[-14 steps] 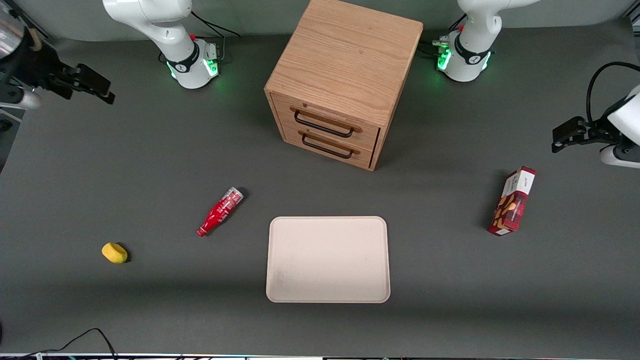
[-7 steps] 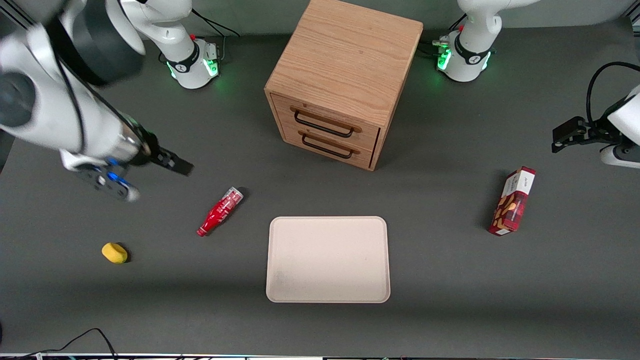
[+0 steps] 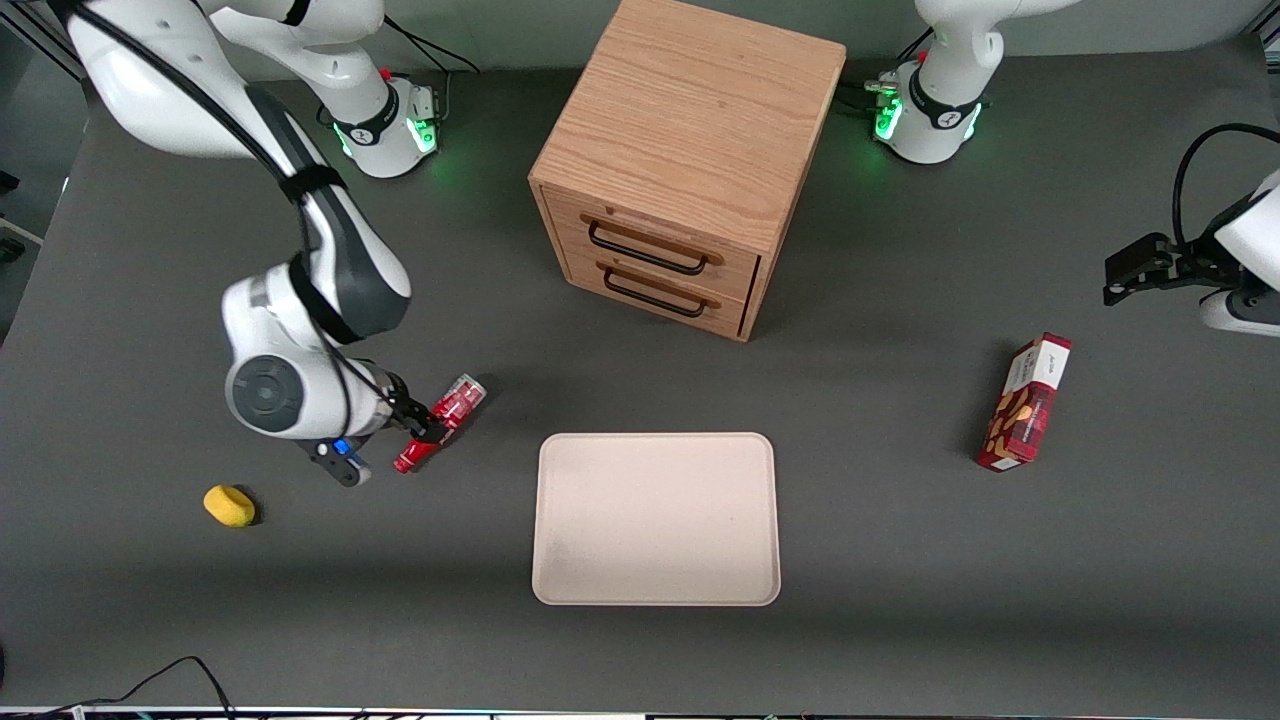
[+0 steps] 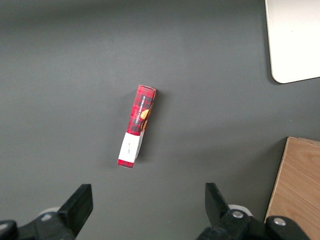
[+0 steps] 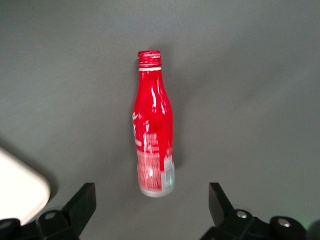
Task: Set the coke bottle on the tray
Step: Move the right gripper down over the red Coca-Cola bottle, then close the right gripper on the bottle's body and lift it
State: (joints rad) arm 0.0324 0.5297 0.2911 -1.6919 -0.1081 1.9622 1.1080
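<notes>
The coke bottle (image 3: 461, 400) is small, red and red-capped, and it lies on its side on the dark table, beside the tray (image 3: 655, 518) toward the working arm's end. My right gripper (image 3: 424, 431) hovers well above the bottle's middle. In the right wrist view the bottle (image 5: 152, 140) lies lengthwise with its silvery base toward the gripper (image 5: 151, 199). The gripper is open, its two black fingers (image 5: 82, 200) spread wide of the base and touching nothing. A rounded corner of the pale beige tray (image 5: 20, 187) shows beside the bottle.
A wooden two-drawer cabinet (image 3: 690, 160) stands farther from the front camera than the tray. A red snack box (image 3: 1025, 403) lies toward the parked arm's end. A yellow lump (image 3: 229, 505) sits near the working arm's end. A black cable (image 3: 170, 675) curls at the front edge.
The right arm has swung in from the table's edge and come down over the bottle. The bottle and the tray have not moved.
</notes>
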